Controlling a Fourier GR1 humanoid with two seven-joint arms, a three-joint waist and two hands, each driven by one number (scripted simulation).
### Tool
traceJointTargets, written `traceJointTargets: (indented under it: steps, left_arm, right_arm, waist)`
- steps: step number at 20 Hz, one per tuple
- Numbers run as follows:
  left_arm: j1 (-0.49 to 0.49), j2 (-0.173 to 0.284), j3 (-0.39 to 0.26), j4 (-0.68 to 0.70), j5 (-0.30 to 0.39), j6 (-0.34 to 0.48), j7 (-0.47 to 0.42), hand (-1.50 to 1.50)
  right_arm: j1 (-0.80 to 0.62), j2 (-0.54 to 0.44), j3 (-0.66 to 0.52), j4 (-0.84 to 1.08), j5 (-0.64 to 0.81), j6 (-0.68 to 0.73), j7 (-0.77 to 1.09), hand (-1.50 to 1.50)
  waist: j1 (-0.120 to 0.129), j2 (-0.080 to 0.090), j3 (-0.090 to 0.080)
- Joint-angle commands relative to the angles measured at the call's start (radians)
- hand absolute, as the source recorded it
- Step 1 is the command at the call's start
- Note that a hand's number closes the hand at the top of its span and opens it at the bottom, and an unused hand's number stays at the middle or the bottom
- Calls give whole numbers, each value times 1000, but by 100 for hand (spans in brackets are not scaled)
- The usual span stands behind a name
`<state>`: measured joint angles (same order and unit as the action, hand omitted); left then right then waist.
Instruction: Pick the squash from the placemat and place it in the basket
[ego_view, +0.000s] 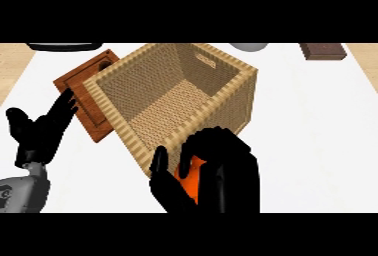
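A: Step in hand?
B: Carry, by my reading. Right hand (214, 175) sits at the near rim of the basket (244, 100), fingers curled round the squash (190, 181); only an orange sliver shows between thumb and fingers.
A: Next move?
B: Likely lift farther over the rim, then uncurl above the woven floor.
A: Pose?
B: Palm faces left, fingers arched over the top. Left hand (38, 132) rests at the left edge, fingers spread and up, beside the brown placemat (83, 82).

surface: white counter (317, 125), wood edges
on it: wicker basket (221, 107); brown board (85, 85) beside it
far edge: brown block (323, 50)
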<state>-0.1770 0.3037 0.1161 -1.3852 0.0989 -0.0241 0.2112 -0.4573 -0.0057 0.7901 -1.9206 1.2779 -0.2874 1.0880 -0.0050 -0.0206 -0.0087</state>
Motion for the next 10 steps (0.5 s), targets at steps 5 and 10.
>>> traceJointTargets:
  steps: [5,10]
  left_arm:
    - [-29,6,-4,-16,18,-36,2,0]
    - [-85,9,12,19,25,-29,37,0]
  right_arm:
    - [-329,5,-61,97,-34,137,356,150]
    - [-396,5,-100,197,-81,74,356,150]
  waist:
    - [36,15,5]
    - [31,21,7]
